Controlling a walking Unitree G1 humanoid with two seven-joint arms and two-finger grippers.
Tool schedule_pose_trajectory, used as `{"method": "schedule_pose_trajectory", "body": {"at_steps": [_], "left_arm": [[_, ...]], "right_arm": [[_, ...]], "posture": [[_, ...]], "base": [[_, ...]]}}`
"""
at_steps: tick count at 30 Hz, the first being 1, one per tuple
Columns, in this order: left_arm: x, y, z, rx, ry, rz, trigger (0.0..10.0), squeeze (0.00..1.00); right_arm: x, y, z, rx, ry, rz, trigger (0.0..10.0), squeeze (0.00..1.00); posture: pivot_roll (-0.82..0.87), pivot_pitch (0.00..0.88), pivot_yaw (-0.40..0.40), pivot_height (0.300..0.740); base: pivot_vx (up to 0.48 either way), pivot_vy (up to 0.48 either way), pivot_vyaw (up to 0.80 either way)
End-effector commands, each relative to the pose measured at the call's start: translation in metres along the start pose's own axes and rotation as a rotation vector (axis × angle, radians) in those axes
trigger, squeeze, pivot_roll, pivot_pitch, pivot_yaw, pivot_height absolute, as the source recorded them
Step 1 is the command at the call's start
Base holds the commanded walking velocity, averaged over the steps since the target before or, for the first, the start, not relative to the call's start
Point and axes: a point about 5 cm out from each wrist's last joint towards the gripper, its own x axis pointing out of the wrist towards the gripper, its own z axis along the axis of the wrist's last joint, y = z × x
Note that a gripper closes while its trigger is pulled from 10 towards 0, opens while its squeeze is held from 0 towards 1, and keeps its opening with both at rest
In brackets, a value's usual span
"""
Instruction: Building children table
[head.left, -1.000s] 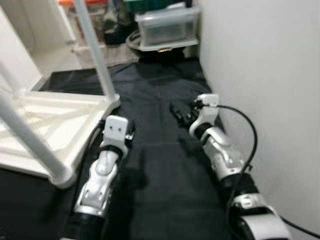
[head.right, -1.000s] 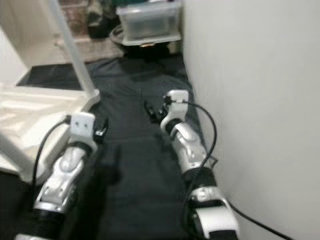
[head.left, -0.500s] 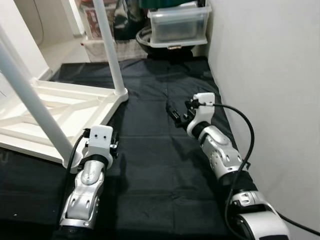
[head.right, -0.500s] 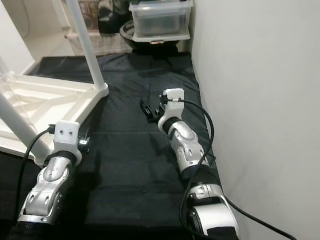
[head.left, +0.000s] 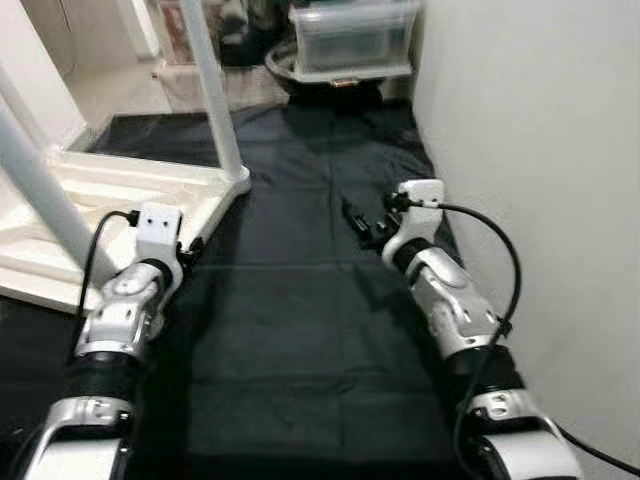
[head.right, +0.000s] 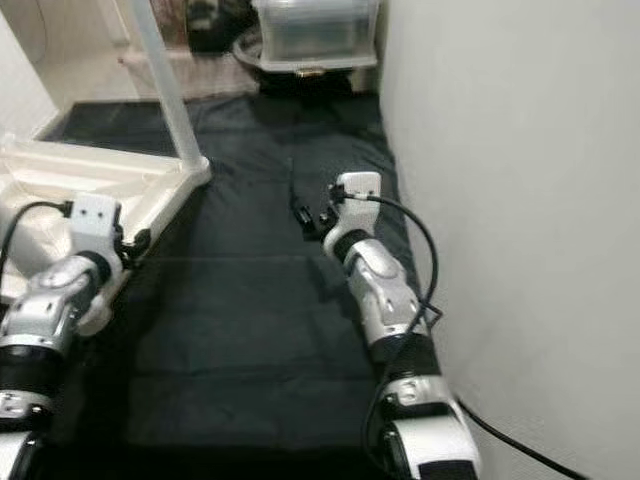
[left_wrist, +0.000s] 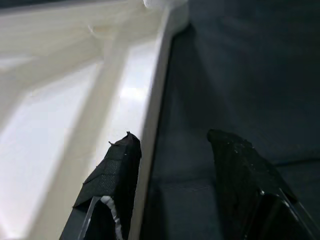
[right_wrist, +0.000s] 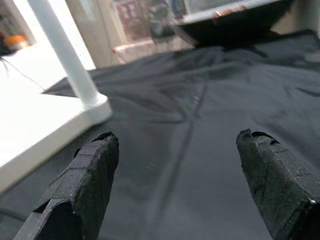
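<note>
Upturned white plastic children's table (head.left: 120, 195) lies on black floor cloth (head.left: 300, 330), 2 legs up. Left claw (left_wrist: 172, 150) spread wide, straddling its edge. Right claw (right_wrist: 175, 145) wide, empty, over cloth beside white wall (head.left: 540, 150).

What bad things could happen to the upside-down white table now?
The left hand is open with the table's edge between its fingers; a skewed grip might slip or nudge the white table. A jolt could wobble the upright leg. The right hand hovers open over the black cloth, which could snag or bunch.
</note>
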Motion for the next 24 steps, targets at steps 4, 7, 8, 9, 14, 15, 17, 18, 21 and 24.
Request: {"method": "schedule_pose_trajectory", "body": {"at_steps": [4, 7, 8, 9, 14, 15, 17, 18, 21, 24], "left_arm": [[0.01, 0.033, -0.002, -0.025, 0.108, 0.059, 10.0, 0.0], [0.011, 0.04, 0.002, -0.025, 0.118, 0.072, 10.0, 0.0], [0.011, 0.045, 0.005, -0.012, 0.12, 0.09, 10.0, 0.0], [0.012, 0.047, 0.01, -0.011, 0.117, 0.097, 10.0, 0.0], [0.014, 0.052, 0.02, -0.009, 0.114, 0.115, 10.0, 0.0], [0.015, 0.052, 0.026, 0.001, 0.102, 0.109, 10.0, 0.0], [0.017, 0.051, 0.034, 0.018, 0.085, 0.099, 10.0, 0.0], [0.017, 0.051, 0.034, 0.018, 0.085, 0.099, 10.0, 0.0], [0.022, 0.044, 0.052, 0.057, 0.032, 0.063, 10.0, 0.0], [0.025, 0.037, 0.066, 0.067, -0.021, 0.032, 10.0, 0.0]], "right_arm": [[-0.004, 0.0, -0.002, 0.005, 0.024, -0.007, 10.0, 0.0], [-0.005, 0.0, -0.002, 0.004, 0.026, -0.01, 10.0, 0.0], [-0.005, -0.001, -0.002, 0.002, 0.03, -0.013, 10.0, 0.0], [-0.006, -0.002, -0.003, -0.002, 0.036, -0.015, 10.0, 0.0], [-0.008, -0.002, -0.004, -0.002, 0.044, -0.022, 10.0, 0.0], [-0.008, -0.003, -0.005, 0.0, 0.047, -0.024, 10.0, 0.0], [-0.009, -0.003, -0.005, 0.002, 0.049, -0.027, 10.0, 0.0], [-0.009, -0.003, -0.005, 0.002, 0.049, -0.027, 10.0, 0.0], [-0.008, -0.002, -0.006, 0.011, 0.05, -0.03, 10.0, 0.0], [-0.008, -0.001, -0.006, 0.009, 0.052, -0.029, 10.0, 0.0]], "posture": [[-0.03, 0.269, 0.051, 0.74], [-0.03, 0.279, 0.054, 0.74], [-0.02, 0.285, 0.054, 0.74], [-0.02, 0.285, 0.054, 0.74], [-0.02, 0.285, 0.054, 0.74], [-0.02, 0.285, 0.057, 0.74], [-0.01, 0.281, 0.058, 0.74], [-0.01, 0.281, 0.058, 0.74], [-0.01, 0.275, 0.063, 0.74], [-0.01, 0.272, 0.063, 0.74]], "base": [[0.0, 0.0, 0.0], [0.0, 0.0, 0.0], [0.0, 0.0, 0.0], [0.0, 0.0, 0.0], [0.0, 0.0, 0.0], [0.0, 0.0, 0.0], [0.0, 0.0, 0.0], [0.0, 0.0, 0.0], [0.0, 0.0, 0.0], [0.0, 0.0, 0.0]]}}
